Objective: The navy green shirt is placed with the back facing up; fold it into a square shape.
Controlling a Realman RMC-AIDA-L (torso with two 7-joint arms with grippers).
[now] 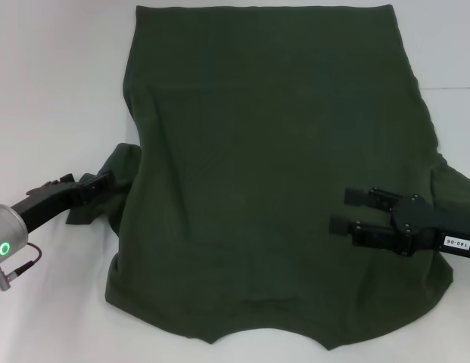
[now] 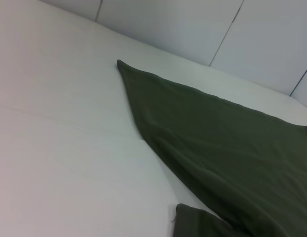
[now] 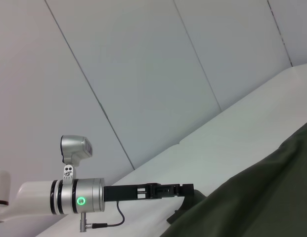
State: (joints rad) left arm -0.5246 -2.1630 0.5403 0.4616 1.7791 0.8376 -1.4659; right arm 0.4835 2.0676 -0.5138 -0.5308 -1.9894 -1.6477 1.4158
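The navy green shirt (image 1: 272, 174) lies spread flat on the white table (image 1: 53, 91), collar edge nearest the robot. The left gripper (image 1: 98, 183) is at the shirt's left sleeve (image 1: 117, 178), though whether it is pinching its bunched cloth cannot be told for sure. The right gripper (image 1: 348, 210) hovers open-fingered above the shirt's right side. A clean fold likely calls for drawing the sleeve straight inward, without dragging the body.
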